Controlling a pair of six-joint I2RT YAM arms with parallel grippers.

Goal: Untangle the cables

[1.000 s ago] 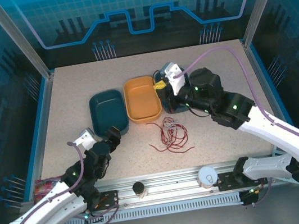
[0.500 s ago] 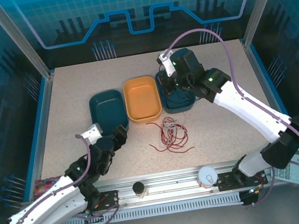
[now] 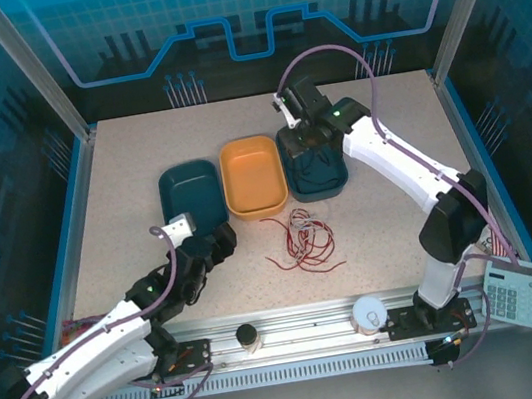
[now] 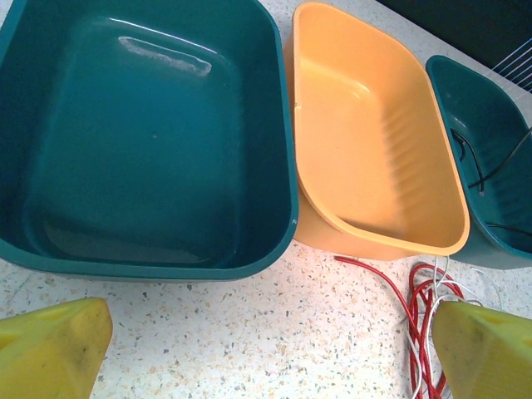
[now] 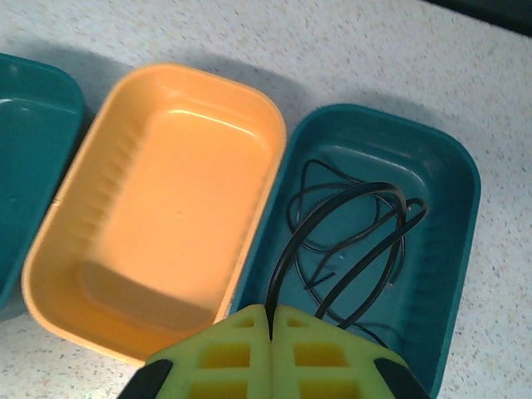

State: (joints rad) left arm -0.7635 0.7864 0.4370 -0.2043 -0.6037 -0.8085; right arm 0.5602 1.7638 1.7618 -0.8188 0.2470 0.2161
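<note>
**Cables (image 3: pixel 300 240): one black strand gripped, remainder on table**

The red and whitish tangle lay on the table (image 3: pixel 122 182), just in front of the orange bin (image 3: pixel 247 146). The right gripper (image 5: pixel 272 320) was clamped on a black cable (image 5: pixel 370 185), whose loop hung into the right teal bin (image 5: pixel 462 179). The left gripper (image 4: pixel 270 349) stood fully spread, near the tangle and the left teal bin (image 4: pixel 150 125).

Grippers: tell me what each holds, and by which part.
The right gripper is shut on a black cable, pinched at one stretch between its jaws, loops hanging into the right teal bin. The left gripper is open and holds nothing.
</note>
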